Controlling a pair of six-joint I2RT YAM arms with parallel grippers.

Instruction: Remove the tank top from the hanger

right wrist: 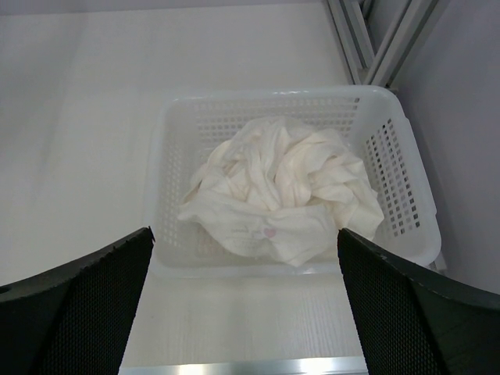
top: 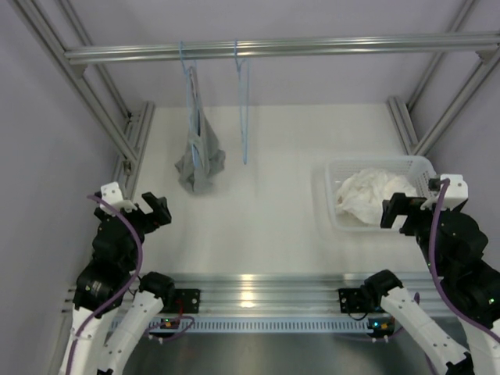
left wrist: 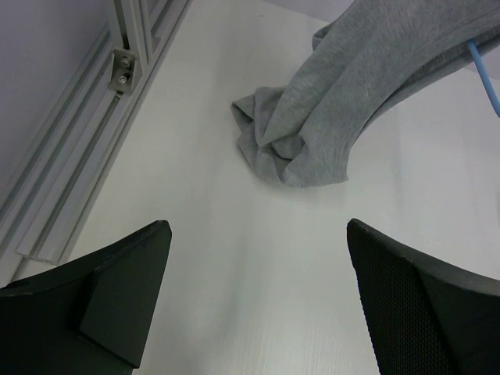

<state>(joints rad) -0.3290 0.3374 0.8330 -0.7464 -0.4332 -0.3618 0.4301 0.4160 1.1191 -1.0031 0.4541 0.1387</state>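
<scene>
The white tank top (top: 367,194) lies crumpled in a white plastic basket (top: 375,164) at the right, off any hanger. The bare light blue hanger (top: 243,109) hangs from the rail at the back. My right gripper (top: 402,212) hovers open just in front of the basket. In the right wrist view the tank top (right wrist: 281,187) fills the basket (right wrist: 394,172) beyond the open right gripper (right wrist: 244,231). My left gripper (top: 152,211) is open at the left, empty, and the left wrist view shows only table between the left gripper (left wrist: 258,226) fingers.
A grey garment (top: 198,156) droops from a second blue hanger (top: 190,86) onto the table; its folds (left wrist: 344,101) lie ahead of my left gripper. An aluminium rail (top: 281,48) spans the back, with frame struts (top: 129,148) on both sides.
</scene>
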